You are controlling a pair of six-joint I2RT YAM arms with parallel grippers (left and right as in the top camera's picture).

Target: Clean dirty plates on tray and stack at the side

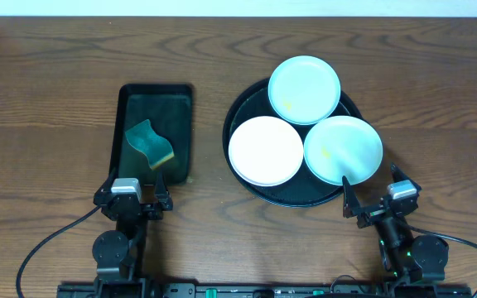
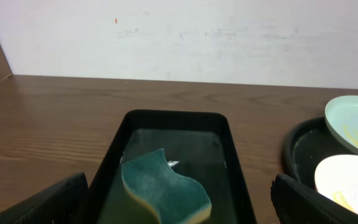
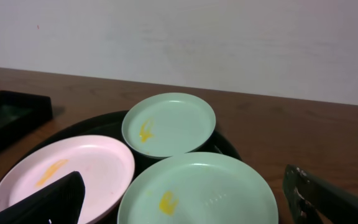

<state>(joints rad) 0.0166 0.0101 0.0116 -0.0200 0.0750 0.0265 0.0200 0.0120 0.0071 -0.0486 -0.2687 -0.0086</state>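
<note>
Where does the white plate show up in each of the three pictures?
Overhead: white plate right of centre, on the black tray, at its left side.
Left wrist: bottom right corner, cut off by the edge.
Right wrist: lower left, looking pinkish.
Shared landmark: the black tray beneath it.

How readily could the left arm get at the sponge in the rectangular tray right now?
Probably yes: the left gripper, open, sits at the near end of the green tray, the sponge just ahead and uncovered.
</note>
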